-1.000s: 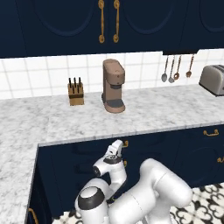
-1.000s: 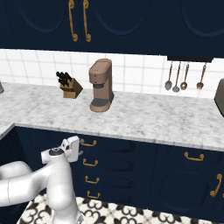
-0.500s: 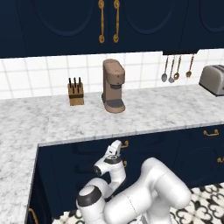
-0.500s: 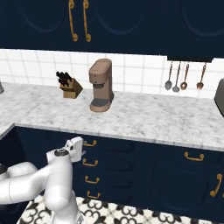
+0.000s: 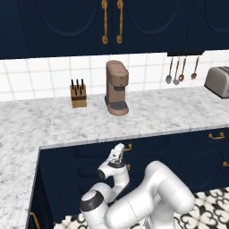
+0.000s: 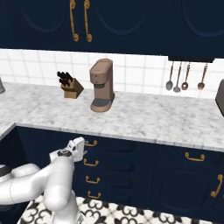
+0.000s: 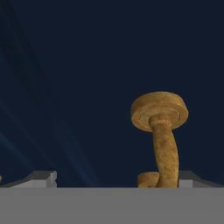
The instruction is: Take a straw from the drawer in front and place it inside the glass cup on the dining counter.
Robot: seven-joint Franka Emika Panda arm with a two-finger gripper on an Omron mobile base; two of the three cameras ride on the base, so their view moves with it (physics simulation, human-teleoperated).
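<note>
- The claw (image 5: pixel 119 151) is spread open with nothing in it. In the hand view the 2 fingertips (image 7: pixel 41 177) sit wide apart at the bottom.
- The brass handle (image 7: pixel 162 131) stands right in front of the claw, between the tips but crowding the one on the far side from the tip I marked. No contact that I can make out.
- What changed: not much. Over the last second the claw (image 6: pixel 79 148) has crept a little closer to the handle (image 6: pixel 91 143), and the rest of the arm has barely shifted.
- So my read is it's on the final approach to grab the handle, still the opening step.
- The drawer (image 5: pixel 89 150) is the navy front directly ahead of the claw, just under the counter edge, and it's fully shut.
- The straw is presumably inside, hidden behind that front.
- Above and beyond the claw, on the marble worktop (image 5: pixel 179 112), stand a brown coffee machine (image 5: pixel 116 88) and a knife block (image 5: pixel 78 94).
- I'd want the handle centred between the tips before closing, or 1 tip could clip it.
</note>
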